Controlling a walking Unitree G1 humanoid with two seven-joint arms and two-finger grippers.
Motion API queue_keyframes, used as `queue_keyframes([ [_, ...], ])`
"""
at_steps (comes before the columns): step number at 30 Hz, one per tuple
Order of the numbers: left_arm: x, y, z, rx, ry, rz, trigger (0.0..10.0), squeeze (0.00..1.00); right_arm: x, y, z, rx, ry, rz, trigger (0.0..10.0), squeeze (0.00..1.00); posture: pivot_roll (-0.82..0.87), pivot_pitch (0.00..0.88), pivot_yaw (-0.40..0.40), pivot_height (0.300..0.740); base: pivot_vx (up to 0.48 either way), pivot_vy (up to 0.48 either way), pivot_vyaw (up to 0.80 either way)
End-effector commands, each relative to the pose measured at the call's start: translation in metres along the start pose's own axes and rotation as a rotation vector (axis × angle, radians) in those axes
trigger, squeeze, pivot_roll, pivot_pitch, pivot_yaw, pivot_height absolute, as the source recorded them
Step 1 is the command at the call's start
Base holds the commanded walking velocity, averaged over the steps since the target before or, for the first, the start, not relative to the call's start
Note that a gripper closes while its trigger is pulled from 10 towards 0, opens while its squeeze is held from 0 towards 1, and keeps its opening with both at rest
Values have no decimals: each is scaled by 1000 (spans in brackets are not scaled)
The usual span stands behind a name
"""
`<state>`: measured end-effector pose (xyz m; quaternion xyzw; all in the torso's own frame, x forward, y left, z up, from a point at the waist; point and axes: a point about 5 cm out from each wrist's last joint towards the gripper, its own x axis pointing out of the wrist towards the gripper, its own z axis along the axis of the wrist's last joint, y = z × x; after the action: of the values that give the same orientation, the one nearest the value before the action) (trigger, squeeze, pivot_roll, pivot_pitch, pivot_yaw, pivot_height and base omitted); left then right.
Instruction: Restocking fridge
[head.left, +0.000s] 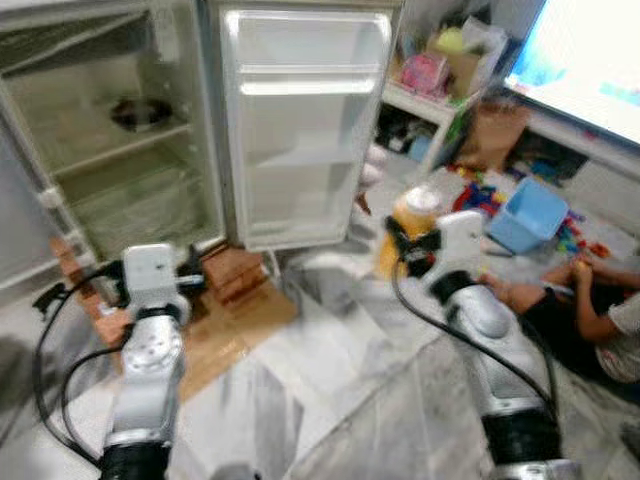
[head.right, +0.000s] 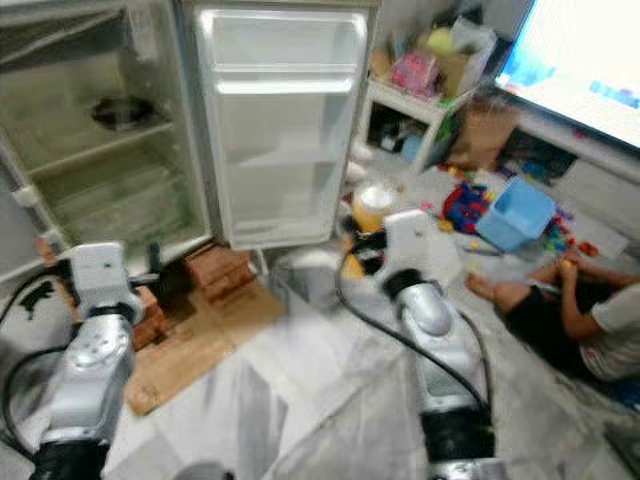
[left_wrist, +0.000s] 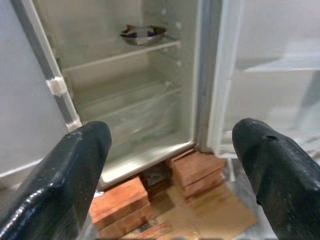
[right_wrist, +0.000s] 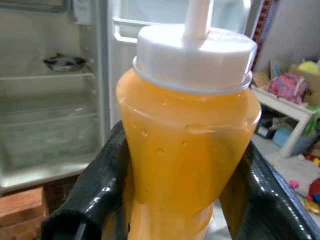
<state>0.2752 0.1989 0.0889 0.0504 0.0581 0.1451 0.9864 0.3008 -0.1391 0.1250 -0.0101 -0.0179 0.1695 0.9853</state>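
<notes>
A pale marble floor (head.left: 330, 370) ran up to a small fridge (head.left: 120, 150) raised on red bricks (head.left: 232, 272), its door (head.left: 300, 130) swung fully open, with a sheet of cardboard (head.left: 235, 330) lying in front. Off to the right the room was cluttered: a white low shelf (head.left: 425, 100) with bags and boxes, scattered toys, a blue bin (head.left: 528, 215), and a person (head.left: 590, 310) sitting on the floor.

The task's thing was an orange sauce bottle (right_wrist: 187, 135) with a white cap and spout, standing upright in the right tool (head.left: 415, 245), whose two black fingers (right_wrist: 95, 190) were clenched on its waisted body from either side. In the head views the bottle was held out ahead of the right arm, in front of the open door's lower edge and towards its right side.

From the bottle, the fridge cavity lay ahead and to the left, past the door. A wire shelf (left_wrist: 120, 55) inside carried only a small dish (left_wrist: 142, 34), and the clear drawer (left_wrist: 135, 117) sat below it. The door's racks (head.left: 300, 155) looked bare and stood closer to the bottle than the cavity did. The bottle's long axis was vertical, so it would probably go in standing.

The left tool (left_wrist: 170, 165) was released, fingers spread wide with nothing between them, and pointed at the bottom of the cavity and the bricks. The left arm was nearer the cavity, the right nearer the door.
</notes>
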Motion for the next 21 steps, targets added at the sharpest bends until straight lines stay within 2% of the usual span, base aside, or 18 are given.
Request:
queue_keyframes([
  [1,-1,-6,-1,3,16,-5,10000,0,-2,-12,8,-18,-30,-32,10000,0,35,0,-59,740,330,-345,0],
  [11,-3,0,-3,28,24,2,10000,0,-1,-12,7,-23,-30,-31,10000,0,38,0,-58,740,332,-343,0],
  [18,-3,0,-3,36,18,12,10000,0,1,-9,8,-28,-37,-25,10000,0,41,0,-60,740,355,-241,0],
  [21,-4,2,-1,24,-1,26,10000,0,2,-9,8,-33,-39,-22,10000,0,43,0,-59,740,89,0,671],
])
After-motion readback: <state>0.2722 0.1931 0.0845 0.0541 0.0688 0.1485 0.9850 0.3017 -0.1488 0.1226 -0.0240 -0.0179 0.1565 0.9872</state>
